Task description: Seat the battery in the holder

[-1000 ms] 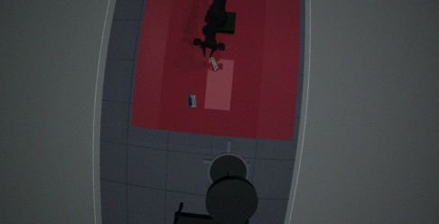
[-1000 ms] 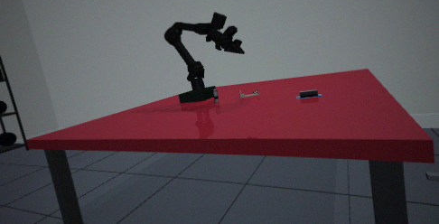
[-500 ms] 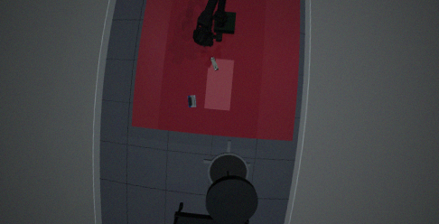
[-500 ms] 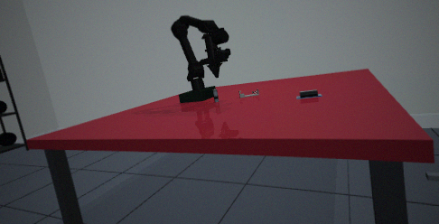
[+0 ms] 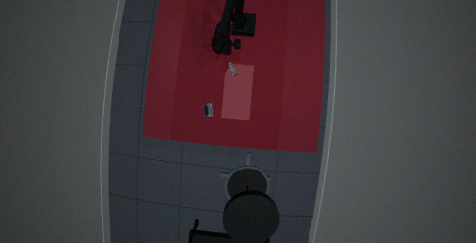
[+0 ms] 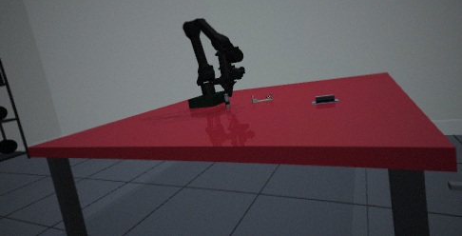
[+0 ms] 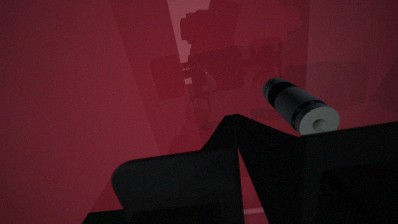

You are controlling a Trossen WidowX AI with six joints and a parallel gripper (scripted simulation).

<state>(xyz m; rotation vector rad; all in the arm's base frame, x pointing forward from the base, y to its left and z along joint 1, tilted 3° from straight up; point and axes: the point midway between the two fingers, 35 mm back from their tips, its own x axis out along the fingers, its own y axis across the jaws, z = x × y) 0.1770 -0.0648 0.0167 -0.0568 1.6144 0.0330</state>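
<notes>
The battery [image 6: 227, 101] [image 7: 296, 105] stands upright on the red table. In the wrist view it is at the right, with a pale round end facing the camera; I cannot make it out in the top view. My gripper [image 6: 230, 95] [image 7: 234, 117] is shut, its fingertips meeting with nothing between them. The battery is beside the fingers, outside them; whether they touch is unclear. The pale holder [image 5: 232, 69] [image 6: 262, 100] lies on the table a short way from the gripper, with raised ends and nothing seated in it. The holder's spring and lip are too small to tell apart.
A dark block on a blue and white base [image 5: 209, 110] [image 6: 325, 99] is on the table beyond the holder. The arm's dark green base [image 5: 250, 24] [image 6: 202, 102] is behind the gripper. A round stool [image 5: 251, 218] stands off the table's edge.
</notes>
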